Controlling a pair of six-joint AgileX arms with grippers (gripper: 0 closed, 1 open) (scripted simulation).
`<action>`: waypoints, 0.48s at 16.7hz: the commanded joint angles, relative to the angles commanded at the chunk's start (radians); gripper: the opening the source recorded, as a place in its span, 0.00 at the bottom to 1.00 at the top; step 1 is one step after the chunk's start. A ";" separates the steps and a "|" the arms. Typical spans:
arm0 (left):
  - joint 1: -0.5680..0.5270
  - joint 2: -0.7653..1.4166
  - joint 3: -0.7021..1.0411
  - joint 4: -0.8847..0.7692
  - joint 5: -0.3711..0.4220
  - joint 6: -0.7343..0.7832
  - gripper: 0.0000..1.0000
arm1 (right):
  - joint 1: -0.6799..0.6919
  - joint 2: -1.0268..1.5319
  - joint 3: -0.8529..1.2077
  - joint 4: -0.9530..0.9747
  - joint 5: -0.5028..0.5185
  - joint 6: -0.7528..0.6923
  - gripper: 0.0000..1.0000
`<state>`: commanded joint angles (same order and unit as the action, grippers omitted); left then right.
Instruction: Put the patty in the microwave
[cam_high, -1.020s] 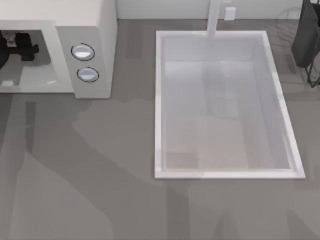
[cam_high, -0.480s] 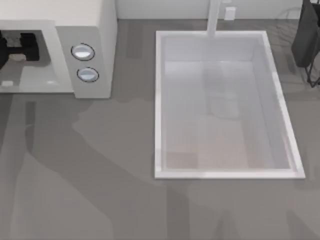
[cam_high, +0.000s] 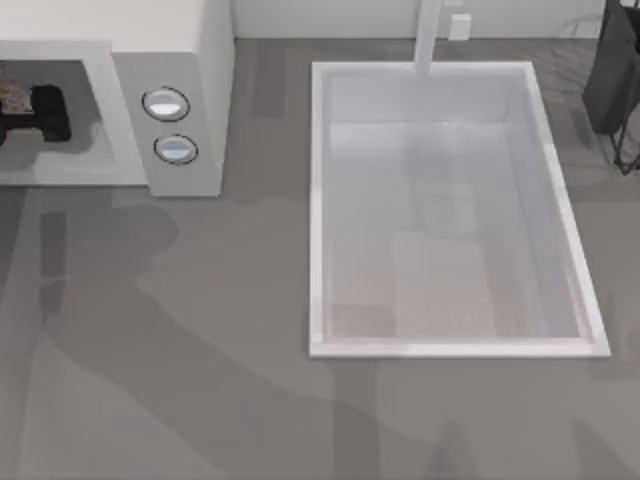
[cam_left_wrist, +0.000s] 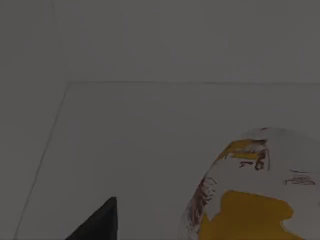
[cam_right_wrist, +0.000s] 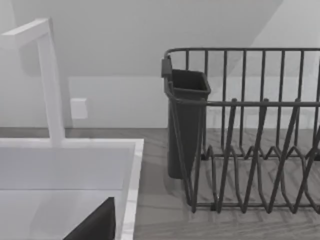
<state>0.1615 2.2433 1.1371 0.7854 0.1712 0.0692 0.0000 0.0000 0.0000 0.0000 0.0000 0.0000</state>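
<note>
The microwave (cam_high: 170, 60) is sitting at the far left of the grey surface (cam_high: 220, 380), its cavity opening toward the near side, with the white sink basin (cam_high: 318, 210) well apart to its right and a dark dish rack (cam_right_wrist: 250, 135) beyond that, at the far right. My right arm is idling over by that rack, and how its pincer stands I cannot tell.

My left pincer (cam_high: 40, 112) is reaching inside the microwave cavity, a dark shape at the left edge of the top view. The patty (cam_high: 15, 96) is lying on the cavity floor just to the left of it and slightly farther in; in the left wrist view the patty (cam_left_wrist: 250, 190) is resting flat on the pale floor, close ahead of the camera. It looks apart from my fingers, though the view is dim, and I cannot tell whether the pincer is wide or narrow.

I am judging the patty delivered; the coming move is backing straight out toward the near side, away from the patty.
</note>
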 joint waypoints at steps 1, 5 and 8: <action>0.009 -0.029 -0.064 0.030 0.009 0.003 1.00 | 0.000 0.000 0.000 0.000 0.000 0.000 1.00; 0.052 -0.162 -0.391 0.162 0.048 0.017 1.00 | 0.000 0.000 0.000 0.000 0.000 0.000 1.00; 0.083 -0.264 -0.597 0.259 0.073 0.028 1.00 | 0.000 0.000 0.000 0.000 0.000 0.000 1.00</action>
<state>0.2449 1.9795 0.5402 1.0447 0.2445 0.0969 0.0000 0.0000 0.0000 0.0000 0.0000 0.0000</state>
